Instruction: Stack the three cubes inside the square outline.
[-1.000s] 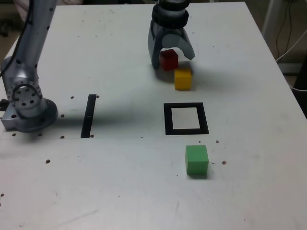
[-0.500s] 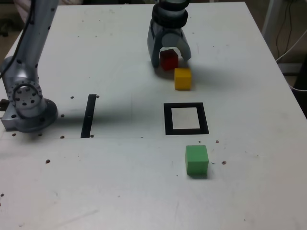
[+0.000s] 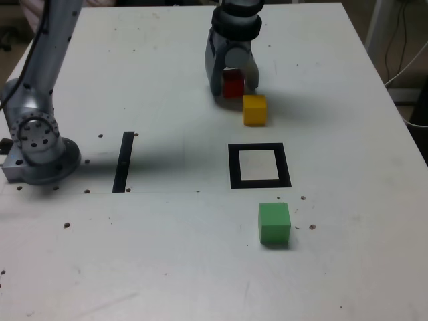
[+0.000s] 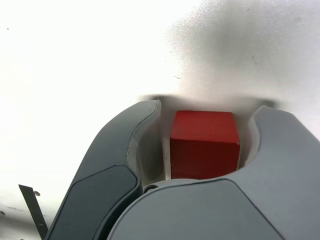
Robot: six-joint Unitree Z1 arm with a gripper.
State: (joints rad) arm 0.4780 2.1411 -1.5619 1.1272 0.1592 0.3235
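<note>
The red cube [image 3: 233,83] rests on the white table toward the far side, and my gripper [image 3: 234,88] reaches down over it with one jaw on each side. In the wrist view the red cube [image 4: 204,145] fills the gap of the gripper [image 4: 207,107], whose pale inner faces lie against both of its sides. The yellow cube [image 3: 255,110] stands just in front of the red one, to the exterior view's right, clear of the jaws. Nearer the camera lies the square outline [image 3: 233,167] with nothing in it. The green cube [image 3: 274,223] sits in front of the outline.
A thin black strip [image 3: 124,160] lies on the table at the exterior view's left of the outline. The arm's grey base [image 3: 37,144] stands at the left edge. Cables hang beyond the table's right edge.
The jaws have drawn in from wide apart until they sit against the red cube's sides. The red cube has turned square between them; the other cubes have not moved.
</note>
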